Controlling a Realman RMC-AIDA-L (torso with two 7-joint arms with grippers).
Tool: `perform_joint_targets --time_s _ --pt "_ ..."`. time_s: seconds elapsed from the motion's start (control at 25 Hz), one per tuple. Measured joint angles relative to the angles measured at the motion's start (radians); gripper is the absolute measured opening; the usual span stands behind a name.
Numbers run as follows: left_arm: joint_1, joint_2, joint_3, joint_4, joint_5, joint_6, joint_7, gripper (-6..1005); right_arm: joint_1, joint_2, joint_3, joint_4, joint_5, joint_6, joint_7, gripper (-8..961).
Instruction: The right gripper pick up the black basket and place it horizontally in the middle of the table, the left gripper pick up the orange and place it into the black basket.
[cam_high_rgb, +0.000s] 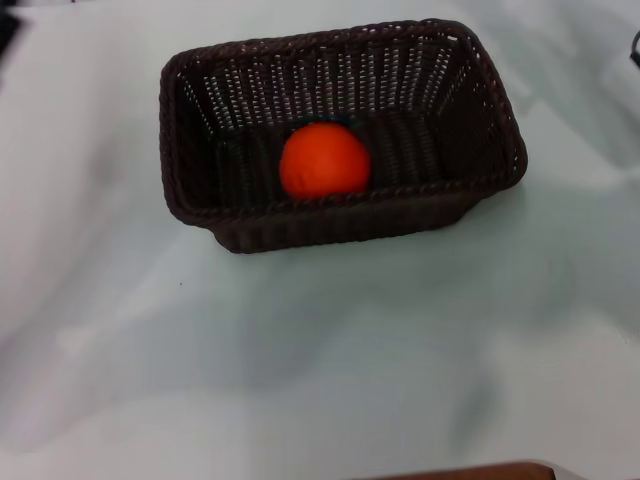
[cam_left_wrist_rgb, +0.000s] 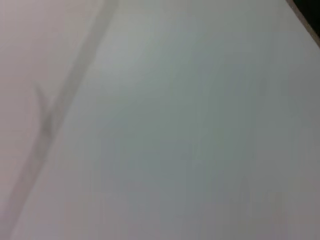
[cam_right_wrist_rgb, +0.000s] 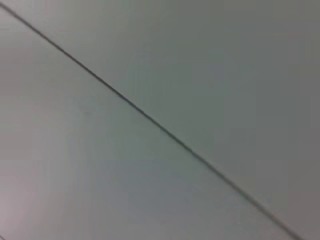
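On the near stretch of the table (cam_high_rgb: 330, 380) nothing of mine shows; neither claw is in sight, so I cannot tell how their fingers stand. Farther off, the black basket (cam_high_rgb: 340, 225) sits lengthwise with the orange (cam_high_rgb: 324, 159) inside. Swinging an arm back carelessly could knock the basket askew.

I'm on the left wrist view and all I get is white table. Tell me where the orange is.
Observer: The orange lies inside the basket, as the head view shows.
Operator: Give me the basket's pose.
Observer: It stands upright on the table, long side across the head view, near the middle.
Operator: Report the arms.
Observer: Neither end effector shows in any view. The right wrist view has only table surface crossed by a thin dark line.
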Motion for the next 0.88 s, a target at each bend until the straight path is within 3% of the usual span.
perform_joint_targets --time_s 0.08,0.24,0.48,0.68,0.88 --pt "0.04 0.001 -0.046 -0.016 -0.04 -0.023 0.002 830 0.001 0.001 0.003 0.001 0.052 0.009 -0.105 654" --pt "0.123 0.001 -0.133 -0.023 -0.112 -0.061 0.003 886 -0.003 0.004 0.008 0.017 0.172 0.041 -0.397 654" --pt "0.231 0.001 -0.14 -0.022 -0.212 -0.087 0.003 900 -0.012 0.004 0.009 0.077 0.335 0.08 -0.875 653" --pt "0.272 -0.001 -0.141 -0.011 -0.242 -0.11 0.004 900 0.006 0.004 0.01 0.152 0.444 0.092 -1.196 654" --pt "0.281 -0.003 -0.141 -0.005 -0.245 -0.129 0.004 900 0.028 0.006 0.03 0.171 0.453 0.089 -1.274 654"
